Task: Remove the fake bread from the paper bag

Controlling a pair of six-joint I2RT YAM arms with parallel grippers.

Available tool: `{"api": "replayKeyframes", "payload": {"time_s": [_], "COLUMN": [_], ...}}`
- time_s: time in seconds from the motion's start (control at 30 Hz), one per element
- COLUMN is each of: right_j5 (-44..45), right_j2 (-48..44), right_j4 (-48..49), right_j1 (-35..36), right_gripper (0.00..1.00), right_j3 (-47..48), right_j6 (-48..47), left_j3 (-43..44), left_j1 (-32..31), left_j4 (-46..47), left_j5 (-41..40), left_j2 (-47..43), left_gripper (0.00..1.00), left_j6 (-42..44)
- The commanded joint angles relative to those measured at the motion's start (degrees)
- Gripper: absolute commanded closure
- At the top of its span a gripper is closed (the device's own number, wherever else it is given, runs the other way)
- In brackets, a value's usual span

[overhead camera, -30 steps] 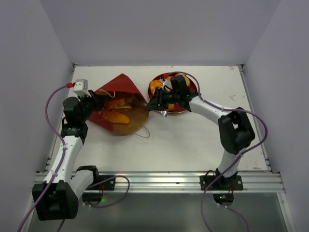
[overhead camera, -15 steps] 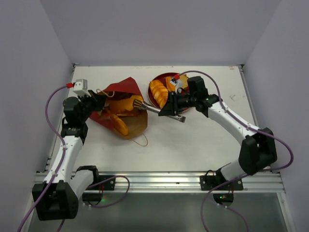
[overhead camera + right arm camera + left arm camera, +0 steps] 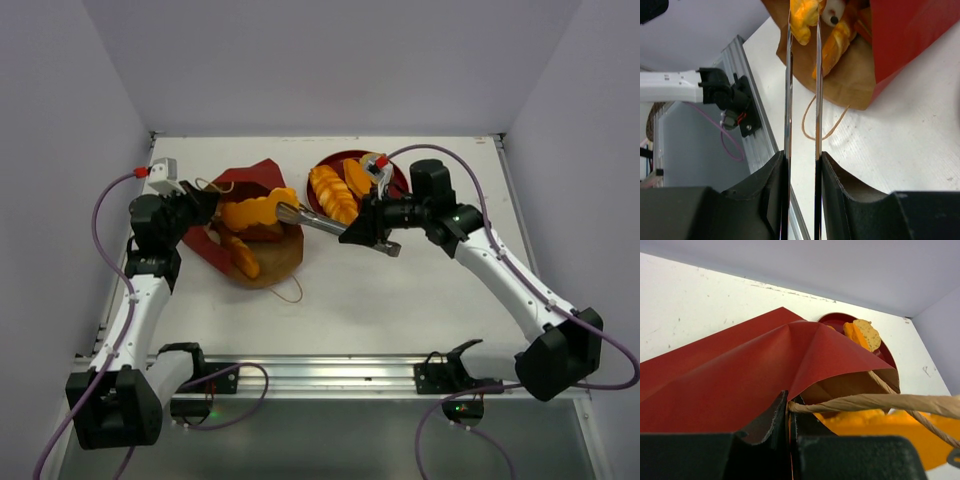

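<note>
My right gripper (image 3: 344,235) holds metal tongs that clamp the bread (image 3: 250,214) by one end, loaf pointing left over the bag (image 3: 258,174); left gripper (image 3: 205,207) pinches its rim.

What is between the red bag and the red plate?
In the top view, the metal tongs in the right gripper reach across that narrow gap, pinching a wavy bread.

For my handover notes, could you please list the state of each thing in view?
Paper bag: on its side, mouth open.
Left end effector: shut on the paper bag's edge.
Right end effector: shut on metal tongs gripping wavy loaf at the bag's mouth.
Long bun: inside the bag.
Plate: holds a ridged loaf and a wedge.
</note>
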Motion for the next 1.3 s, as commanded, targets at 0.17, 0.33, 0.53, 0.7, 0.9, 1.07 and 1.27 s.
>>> {"api": "replayKeyframes", "payload": {"time_s": [0.17, 0.33, 0.53, 0.7, 0.9, 1.07, 1.27], "right_j5": [-10.8, -12.7, -18.2, -29.4, -20.3, -10.8, -3.0], "right_j2": [-6.1, -9.4, -10.8, -9.0, -8.0, -9.7, -8.0], "right_j4": [-18.6, -28.3, -30.8, -32.1, -26.3, -2.2, 32.4], "right_j1": [-0.5, -4.7, -16.0, -32.3, -39.4, -40.9, -41.0], "right_gripper": [1.0, 1.0, 1.0, 1.0, 1.0, 1.0, 1.0], "right_j3": [5.7, 9.0, 13.1, 19.1, 14.1, -0.7, -19.8], "right_j6": [-23.0, -31.6, -31.2, -29.1, -18.5, 5.3, 33.6], "left_j3": [5.4, 7.6, 7.9, 8.9, 8.3, 5.0, 1.1], "left_j1": [1.0, 1.0, 1.2, 1.4, 1.5, 1.5, 1.5], "left_j4": [-0.7, -1.3, -0.3, -0.2, 0.5, 1.6, 1.2], "left_j5": [-2.1, -1.8, -2.3, -2.3, -2.0, -0.7, -0.6], "left_j2": [2.2, 5.1, 6.9, 9.5, 9.9, 6.4, 1.9], "left_gripper": [0.91, 0.91, 0.91, 0.91, 0.91, 0.91, 0.91], "left_j6": [0.0, 1.2, 1.4, 1.8, 1.8, 2.0, 3.9]}}
